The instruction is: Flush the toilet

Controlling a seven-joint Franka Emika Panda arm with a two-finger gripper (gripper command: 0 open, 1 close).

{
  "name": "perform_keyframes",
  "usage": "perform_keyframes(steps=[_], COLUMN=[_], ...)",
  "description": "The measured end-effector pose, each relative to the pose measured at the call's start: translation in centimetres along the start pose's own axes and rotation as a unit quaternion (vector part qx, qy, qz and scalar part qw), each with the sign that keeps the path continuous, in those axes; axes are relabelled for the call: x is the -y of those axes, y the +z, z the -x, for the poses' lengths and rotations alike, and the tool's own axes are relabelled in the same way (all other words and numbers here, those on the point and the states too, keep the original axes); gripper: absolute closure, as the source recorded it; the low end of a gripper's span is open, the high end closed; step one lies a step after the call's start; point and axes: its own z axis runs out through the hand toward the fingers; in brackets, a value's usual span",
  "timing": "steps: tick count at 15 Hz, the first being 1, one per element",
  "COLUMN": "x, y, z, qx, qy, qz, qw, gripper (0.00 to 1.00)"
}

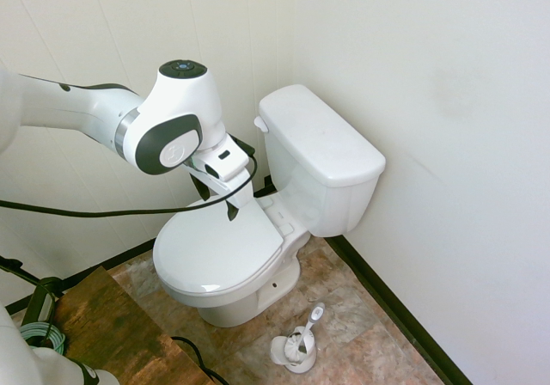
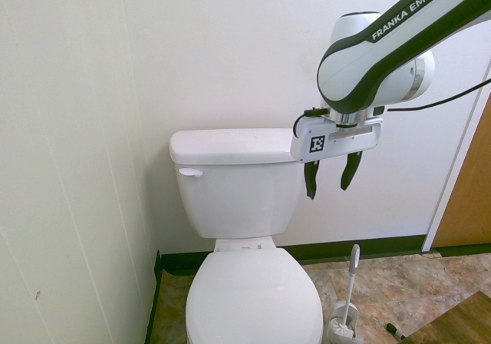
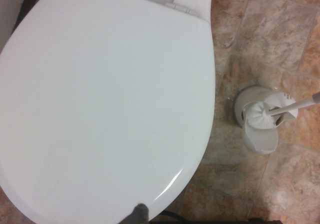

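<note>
Cream-walled bathroom corner, marbled brown tile underfoot, with the toilet (image 1: 258, 230) set against the back wall. In the first exterior view its tank (image 1: 322, 157) sits at about two o'clock from the closed seat lid (image 1: 219, 252), and the small white flush lever (image 1: 260, 124) juts from the tank's front face at the upper corner nearest the side wall. A toilet brush (image 1: 301, 342) stands in its holder on the floor at roughly five o'clock from the bowl.

The gripper (image 2: 331, 175) hangs pointing down above the seat lid, dark fingers (image 2: 310, 181) spread wide with nothing between them. In the second exterior view it is at the tank's far end from the lever (image 2: 189, 173), which lies at about nine o'clock from it, well apart.

Judged from here, the main risk is the crossing: the hand must travel along the tank's front, and a path set too close could knock the wrist against the tank lid (image 2: 230, 146). The lever is small, white on white, and rounded, so a finger pressing from above could slip off its tip without tripping the flush. Pushing too near the pivot would probably give too little travel.
</note>
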Motion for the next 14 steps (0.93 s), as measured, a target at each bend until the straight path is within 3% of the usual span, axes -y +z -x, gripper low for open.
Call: perform_keyframes(steps=[5, 14], x=[1.9, 18.0], y=[0.5, 2.9], z=[-0.5, -3.9], qx=[0.002, -0.003], qy=[-0.003, -0.046], qz=[-0.007, -0.053], qw=[1.000, 0.998], gripper=[0.00, 0.00])
